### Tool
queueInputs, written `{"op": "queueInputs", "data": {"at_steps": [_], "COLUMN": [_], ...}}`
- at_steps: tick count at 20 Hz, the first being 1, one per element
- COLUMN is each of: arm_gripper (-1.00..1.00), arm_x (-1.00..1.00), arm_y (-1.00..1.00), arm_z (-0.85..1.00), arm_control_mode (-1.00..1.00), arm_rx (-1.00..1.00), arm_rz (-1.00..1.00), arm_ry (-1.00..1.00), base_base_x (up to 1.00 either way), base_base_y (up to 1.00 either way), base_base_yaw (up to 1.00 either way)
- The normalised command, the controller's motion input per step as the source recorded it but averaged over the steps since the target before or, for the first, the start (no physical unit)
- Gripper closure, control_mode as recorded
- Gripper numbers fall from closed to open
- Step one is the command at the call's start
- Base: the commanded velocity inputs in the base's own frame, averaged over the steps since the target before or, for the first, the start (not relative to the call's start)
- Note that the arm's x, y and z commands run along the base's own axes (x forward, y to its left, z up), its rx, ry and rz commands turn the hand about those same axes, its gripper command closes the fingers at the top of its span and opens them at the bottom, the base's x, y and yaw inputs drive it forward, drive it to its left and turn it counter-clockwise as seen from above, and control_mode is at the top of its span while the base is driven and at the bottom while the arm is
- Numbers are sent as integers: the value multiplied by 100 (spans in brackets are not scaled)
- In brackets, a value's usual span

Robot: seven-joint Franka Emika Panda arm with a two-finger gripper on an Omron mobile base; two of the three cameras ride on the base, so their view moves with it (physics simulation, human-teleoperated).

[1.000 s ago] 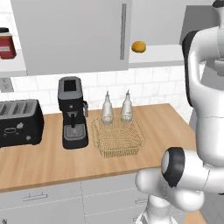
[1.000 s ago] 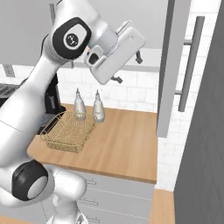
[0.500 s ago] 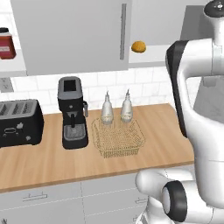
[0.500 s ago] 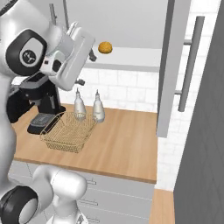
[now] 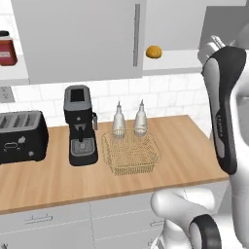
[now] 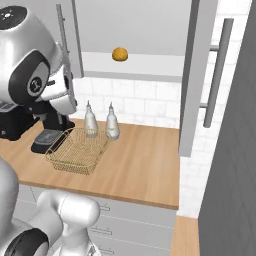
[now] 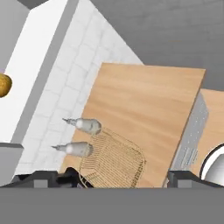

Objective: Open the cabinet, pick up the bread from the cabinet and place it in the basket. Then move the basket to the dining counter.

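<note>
The cabinet point(image 5: 73, 39) has its left door shut and its right door point(image 6: 196, 75) swung open. On the bare shelf inside lies the bread point(image 5: 153, 51), a small golden roll, also seen at the left edge of the hand view as the bread point(image 7: 3, 85). The tan wire basket point(image 5: 130, 153) stands empty on the wooden worktop, below and left of the bread. My gripper point(image 7: 113, 178) is open with nothing between its fingers, high above the basket point(image 7: 111, 162) and apart from the bread. The dining counter is out of view.
Two small bottles point(image 5: 118, 120) point(image 5: 140, 118) stand right behind the basket. A black coffee machine point(image 5: 80, 125) and a toaster point(image 5: 22, 136) are to its left. A red jar point(image 5: 6, 48) sits on the far left shelf. The open door's bar handle point(image 6: 218, 65) juts out on the right.
My arm has swung back, carrying the hand away from in front of the open cabinet. The bread, hidden in the right base view a second ago, now shows. The gripper stays open.
</note>
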Motion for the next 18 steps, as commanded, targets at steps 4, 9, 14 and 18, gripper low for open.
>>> {"op": "queueInputs", "data": {"at_steps": [4, 9, 14, 18], "arm_gripper": [-100, -100, -100, -100], "arm_x": [52, 58, 32, 67], "arm_y": [56, 98, 67, 46], "arm_z": [-4, -31, 9, 0], "arm_control_mode": [-100, -100, -100, -100], "arm_rx": [-13, -29, -26, -29], "arm_rz": [53, 36, 25, 12], "arm_ry": [19, -13, 1, -10], "base_base_x": [0, 0, 0, 0], "base_base_y": [0, 0, 0, 0], "base_base_yaw": [0, 0, 0, 0]}}
